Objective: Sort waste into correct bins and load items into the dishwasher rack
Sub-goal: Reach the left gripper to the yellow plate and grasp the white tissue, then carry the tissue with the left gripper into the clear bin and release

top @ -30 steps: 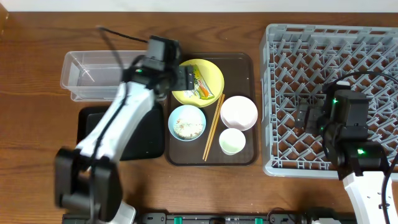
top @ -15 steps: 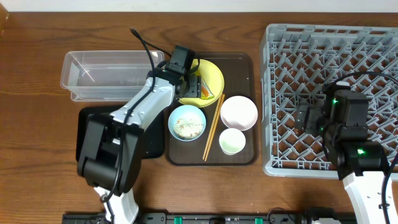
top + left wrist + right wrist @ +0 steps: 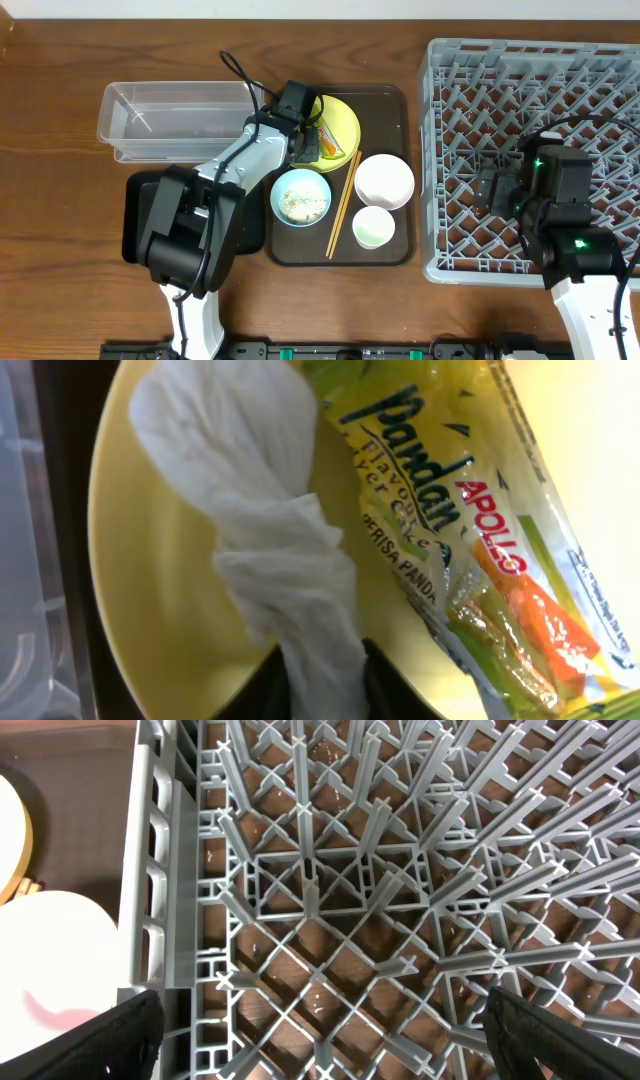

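On the yellow plate (image 3: 343,112), far left of the brown tray (image 3: 385,110), the left gripper (image 3: 325,682) has pushed in and now pinches the crumpled tissue (image 3: 265,520), the snack wrapper (image 3: 450,530) just beside; binning it looks next. At right, the right gripper (image 3: 322,1038) hangs spread above the dishwasher rack (image 3: 150,870).

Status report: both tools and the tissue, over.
Left tool shut on tissue, lying on yellow plate. Right tool open over rack. Wrapper beside tissue.
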